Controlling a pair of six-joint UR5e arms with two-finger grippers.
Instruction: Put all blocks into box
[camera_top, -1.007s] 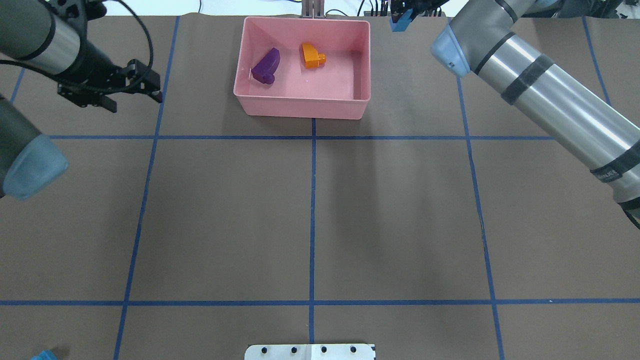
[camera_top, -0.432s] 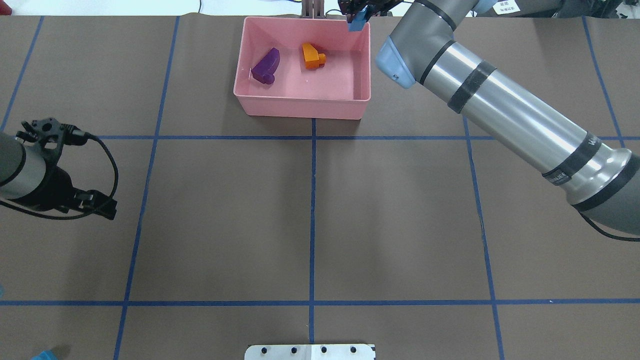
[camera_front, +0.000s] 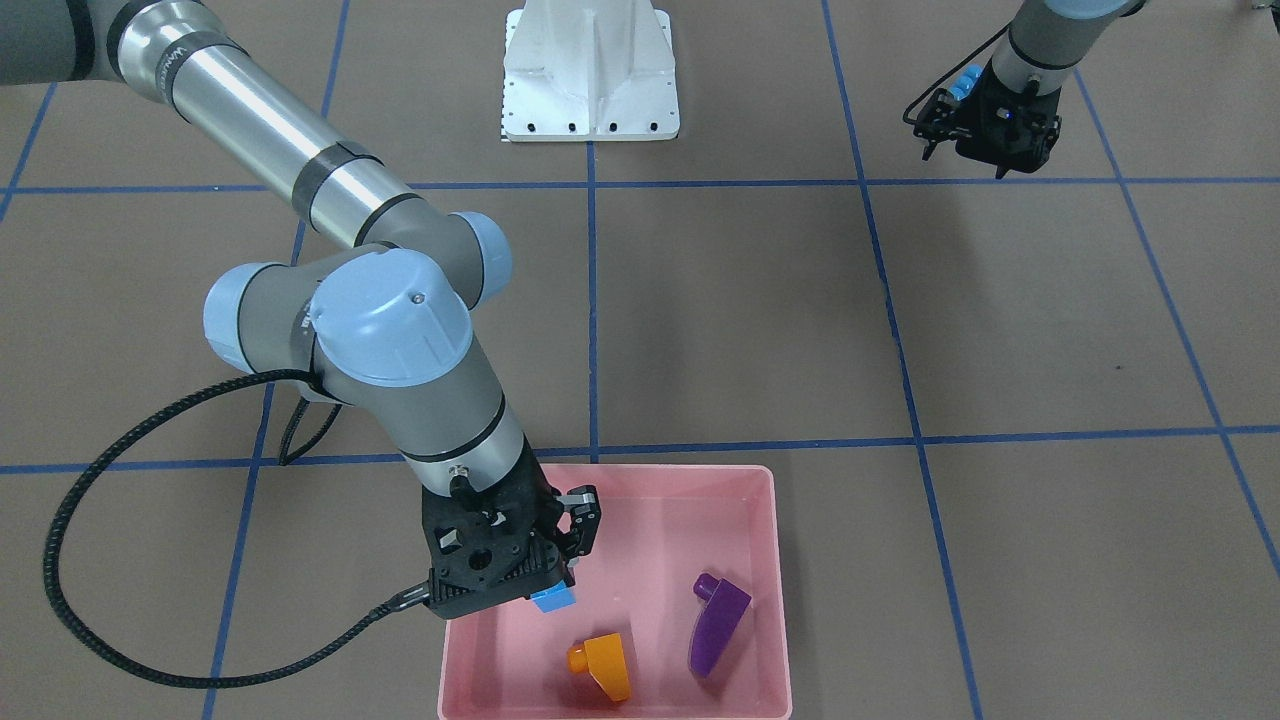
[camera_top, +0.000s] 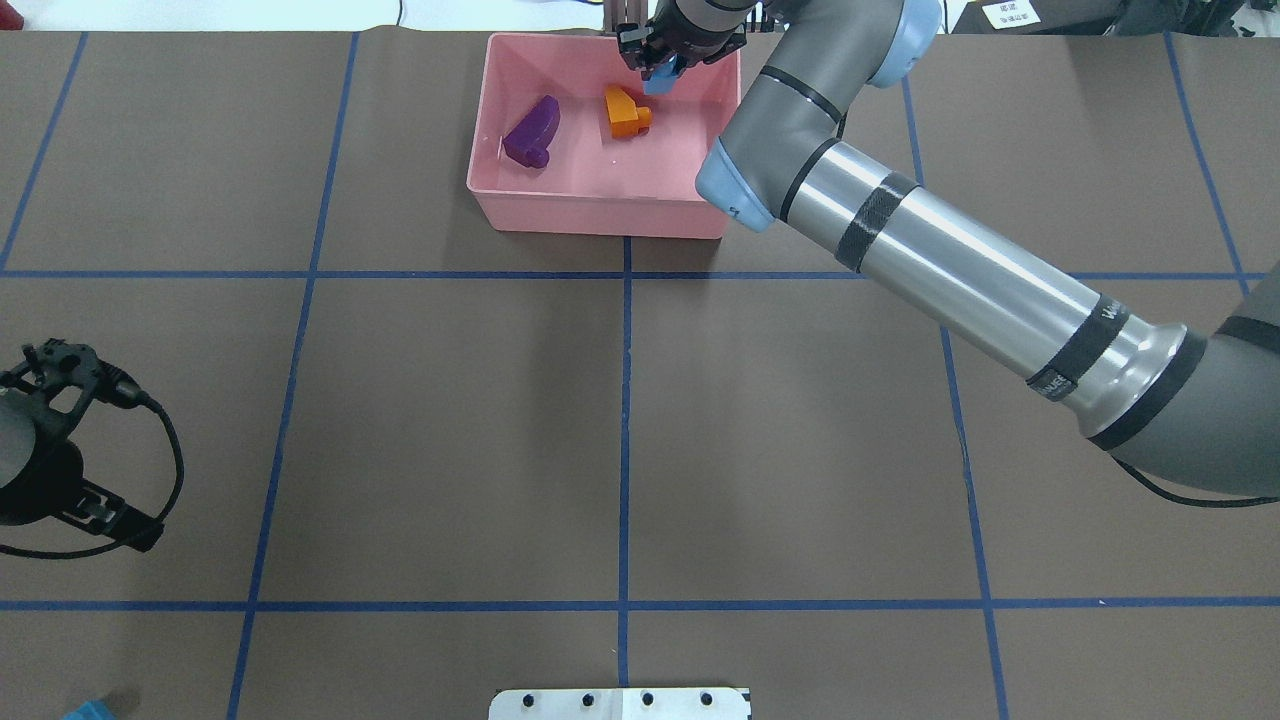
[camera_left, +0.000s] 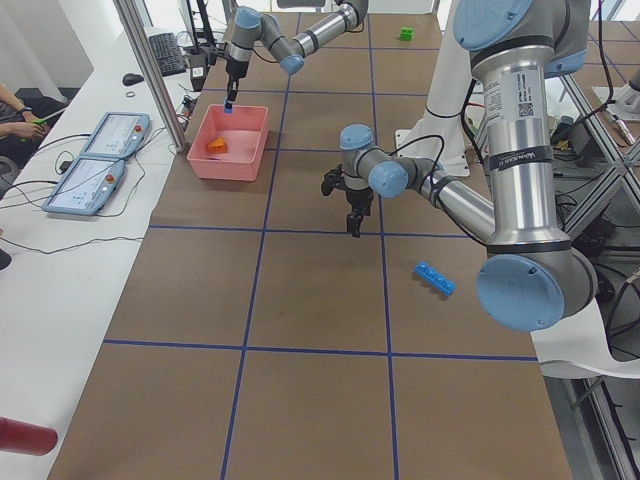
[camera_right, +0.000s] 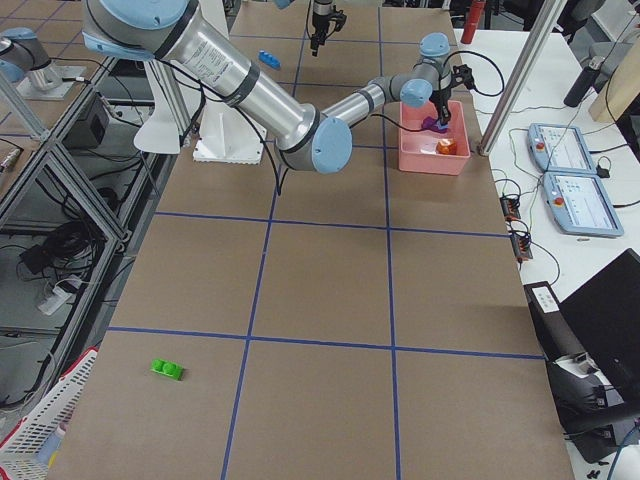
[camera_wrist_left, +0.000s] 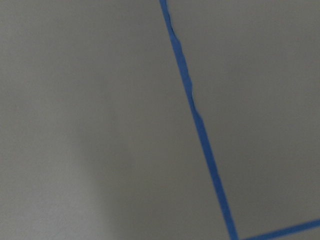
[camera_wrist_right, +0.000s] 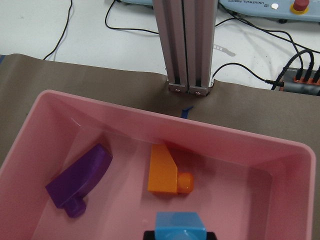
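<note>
My right gripper (camera_top: 660, 72) is shut on the tiny blue block (camera_wrist_right: 180, 226) and holds it over the pink box (camera_top: 600, 215), inside its back wall; the front-facing view also shows the block (camera_front: 553, 598). The purple block (camera_top: 532, 132) and the orange block (camera_top: 624, 110) lie in the box. My left gripper (camera_front: 965, 162) hangs open and empty above the table, next to the long blue block (camera_front: 965, 82), which also shows in the left view (camera_left: 435, 278). The green block (camera_right: 167, 370) lies far off on the robot's right side.
The white robot base (camera_front: 590, 75) stands at the table's near edge. An aluminium post (camera_wrist_right: 187, 45) and cables stand just behind the box. Operator tablets (camera_left: 115, 135) lie beyond the table's far edge.
My right arm swung left with the tiny blue block, from beyond the box's right corner to over its inside. My left arm pulled back toward the near left of the table.
</note>
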